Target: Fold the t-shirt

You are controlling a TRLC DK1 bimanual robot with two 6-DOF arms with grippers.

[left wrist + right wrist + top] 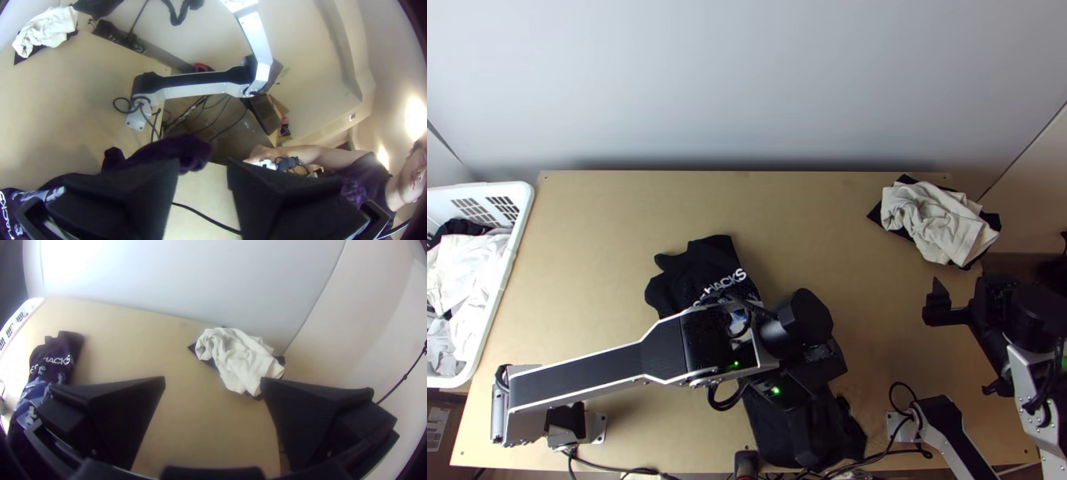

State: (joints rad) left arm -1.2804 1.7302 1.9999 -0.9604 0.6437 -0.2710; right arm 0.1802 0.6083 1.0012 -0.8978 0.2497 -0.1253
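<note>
The black t-shirt (703, 268) lies in a long, narrow, rumpled strip from mid-table to the near edge, its white lettering facing up. Above its lower half is my left gripper (811, 376), which hides part of it. In the left wrist view the left gripper (203, 169) is open, with dark cloth (155, 153) beyond its fingers. My right gripper (961, 344) stands at the table's right side, away from the shirt. The right wrist view shows the right gripper (213, 381) wide open and the printed shirt (55, 362) off to one side.
A cream cloth over a dark one (935, 224) lies crumpled at the table's far right corner. The white laundry basket (517, 232) with clothes stands at the left edge. Cables (627, 470) run along the near edge.
</note>
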